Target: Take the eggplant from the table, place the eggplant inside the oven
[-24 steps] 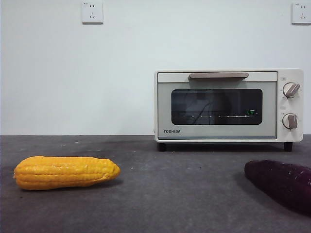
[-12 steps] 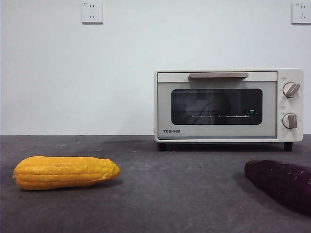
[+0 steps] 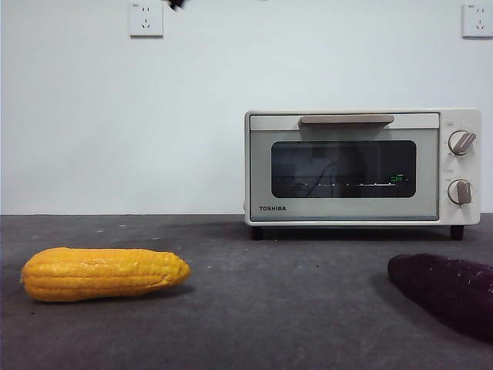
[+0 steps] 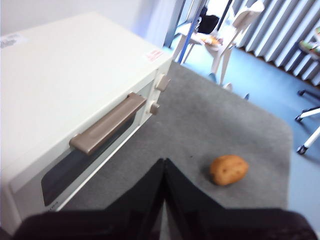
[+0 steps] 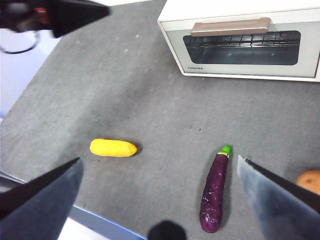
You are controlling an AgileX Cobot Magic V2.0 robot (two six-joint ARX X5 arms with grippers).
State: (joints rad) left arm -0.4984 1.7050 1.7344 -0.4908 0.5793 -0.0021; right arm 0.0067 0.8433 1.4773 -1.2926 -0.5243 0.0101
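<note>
my left gripper (image 4: 164, 170) has its jaws pressed together on nothing, hanging high above the table, to the left of the oven. my right gripper (image 5: 160, 200) is spread wide with nothing in it, high over the table (image 3: 293, 308) and looking down on the eggplant (image 5: 215, 192).

what changed in the last half second — a small black tip (image 3: 176, 4) has come into the top edge of the front view, where the earlier pictures showed only bare wall. i take that as an arm starting to move in; i'd guess the left one, headed for the door, but the front view alone won't confirm which. nothing on the table has shifted.

the oven door is shut, so i judge it has to be opened before anything goes inside, and the task is barely started.

the eggplant lies flat on the table in front of the oven, well apart from the corn (image 3: 104, 273). it's dark purple, long, a bit wrinkled, with a green stem end pointing toward the oven. a brownish lump (image 5: 310, 181) sits just beyond it.
</note>
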